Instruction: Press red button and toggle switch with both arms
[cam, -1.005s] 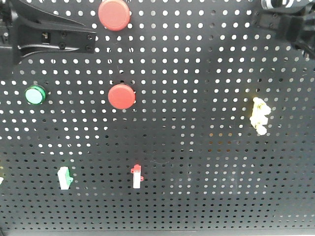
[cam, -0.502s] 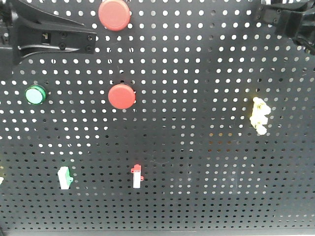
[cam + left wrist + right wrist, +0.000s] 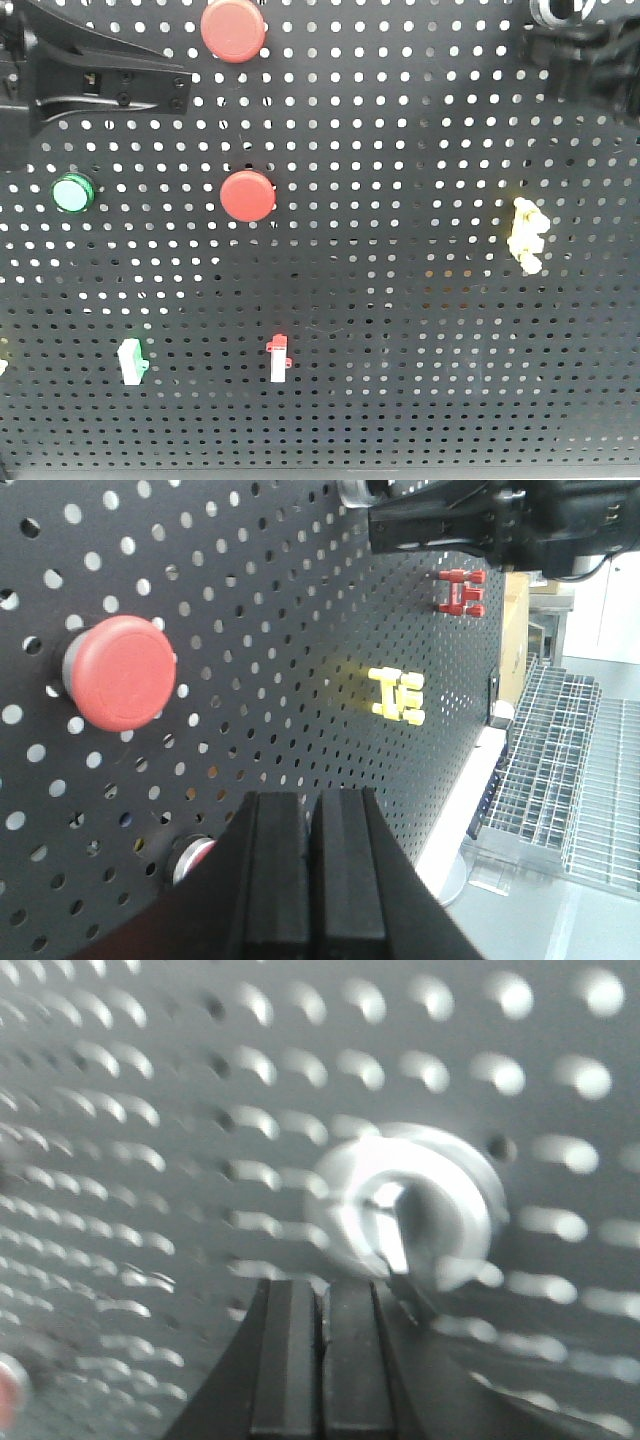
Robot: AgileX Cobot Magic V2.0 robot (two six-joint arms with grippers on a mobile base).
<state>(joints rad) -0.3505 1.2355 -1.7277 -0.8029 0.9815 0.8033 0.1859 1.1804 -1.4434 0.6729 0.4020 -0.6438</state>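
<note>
Front view: a black pegboard (image 3: 400, 300) carries the red button (image 3: 232, 28) at its top edge, with a smaller red button (image 3: 247, 195) below. The left gripper (image 3: 183, 90) sits just left of the larger one, apart from it.

Left wrist view: metal grating (image 3: 580, 770) lies beyond the board. The jaws are pressed together, empty, near the red button (image 3: 122, 672).

Right wrist view: the right gripper (image 3: 322, 1288) is clenched and empty, its tips at a blurred silver ring fitting (image 3: 410, 1205). Contact is unclear.

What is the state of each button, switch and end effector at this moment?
larger red button: untouched.
smaller red button: untouched.
green button: untouched.
red-white switch: untouched.
green-white switch: untouched.
metal toggle switch: blurred, lever position unclear.
left end effector: shut, empty, beside the larger red button.
right end effector: shut, empty, near the metal toggle switch.
</note>
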